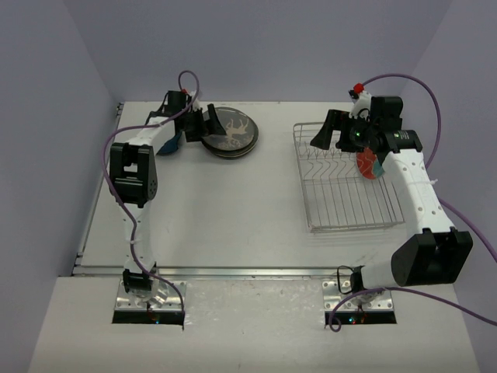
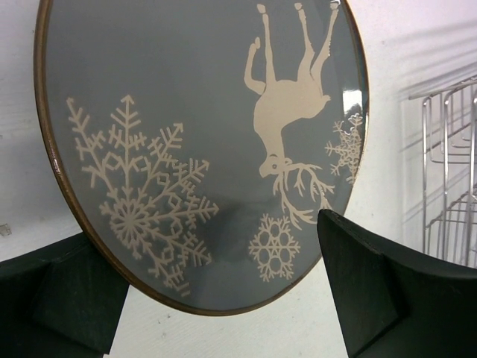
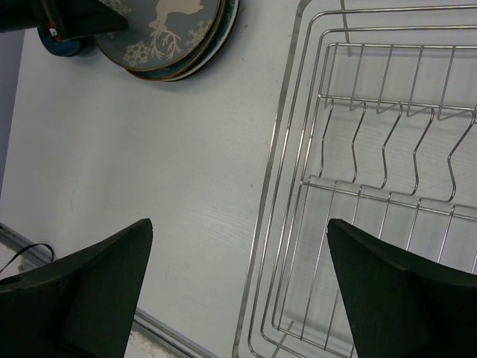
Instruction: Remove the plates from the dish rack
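Both hold nothing: the left pincer (image 1: 202, 126) gapes at the rim of the stacked blue-grey, reindeer-patterned round plates (image 1: 233, 134) on the white worktop (image 1: 233, 217). The right pincer (image 3: 240, 224) spreads wide above the silver wire dish rack (image 1: 342, 203) — one red-rimmed plate (image 1: 366, 165) stands there, half hidden under the arm. A blind, off-centre pinch could knock it against the tines.

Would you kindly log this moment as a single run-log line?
left gripper: open, at plate stack | right gripper: open, above dish rack edge | red plate: in rack, partly hidden
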`<action>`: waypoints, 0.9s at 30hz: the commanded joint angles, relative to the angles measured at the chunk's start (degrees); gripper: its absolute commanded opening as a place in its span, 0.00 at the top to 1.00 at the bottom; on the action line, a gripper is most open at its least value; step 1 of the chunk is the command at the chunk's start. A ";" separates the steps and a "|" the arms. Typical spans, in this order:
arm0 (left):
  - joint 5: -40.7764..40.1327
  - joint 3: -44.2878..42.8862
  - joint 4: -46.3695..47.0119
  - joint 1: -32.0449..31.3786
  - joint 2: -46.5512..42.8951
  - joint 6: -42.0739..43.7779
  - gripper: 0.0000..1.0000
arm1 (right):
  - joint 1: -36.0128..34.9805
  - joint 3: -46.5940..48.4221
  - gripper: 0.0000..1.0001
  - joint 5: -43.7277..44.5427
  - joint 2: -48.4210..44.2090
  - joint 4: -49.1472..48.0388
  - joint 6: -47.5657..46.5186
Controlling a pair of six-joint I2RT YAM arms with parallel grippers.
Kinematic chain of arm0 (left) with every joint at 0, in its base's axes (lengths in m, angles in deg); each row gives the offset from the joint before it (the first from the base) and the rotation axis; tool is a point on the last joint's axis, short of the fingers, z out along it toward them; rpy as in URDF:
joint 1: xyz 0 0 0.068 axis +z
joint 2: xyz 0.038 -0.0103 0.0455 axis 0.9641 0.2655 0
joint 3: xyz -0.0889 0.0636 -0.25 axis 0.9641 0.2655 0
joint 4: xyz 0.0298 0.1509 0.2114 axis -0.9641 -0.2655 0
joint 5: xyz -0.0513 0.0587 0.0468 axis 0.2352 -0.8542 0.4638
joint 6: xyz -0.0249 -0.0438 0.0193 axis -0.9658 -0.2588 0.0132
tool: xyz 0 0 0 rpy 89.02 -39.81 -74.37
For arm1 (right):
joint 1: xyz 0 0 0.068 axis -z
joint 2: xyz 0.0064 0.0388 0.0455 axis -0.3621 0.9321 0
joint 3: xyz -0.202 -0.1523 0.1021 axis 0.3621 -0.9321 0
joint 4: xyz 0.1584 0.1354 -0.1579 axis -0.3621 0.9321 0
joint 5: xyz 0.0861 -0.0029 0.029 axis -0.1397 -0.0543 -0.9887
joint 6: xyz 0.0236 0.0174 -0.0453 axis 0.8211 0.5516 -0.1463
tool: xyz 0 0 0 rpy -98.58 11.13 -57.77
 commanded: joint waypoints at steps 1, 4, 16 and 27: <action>-8.67 -1.88 -4.38 -1.71 -3.68 4.65 0.00 | 0.18 2.25 0.01 0.73 0.15 -0.86 -0.61; -12.26 -3.29 -6.58 -2.84 -4.20 6.42 0.00 | 0.18 2.20 0.01 0.73 0.27 -0.80 -0.55; -21.49 -9.22 -13.38 -4.96 -0.59 9.51 0.00 | 0.18 1.49 0.01 1.52 -0.43 -0.85 -1.15; -19.87 -8.34 -13.20 -5.39 -1.13 11.24 0.00 | 0.18 2.34 0.01 4.07 -0.15 -0.91 -2.85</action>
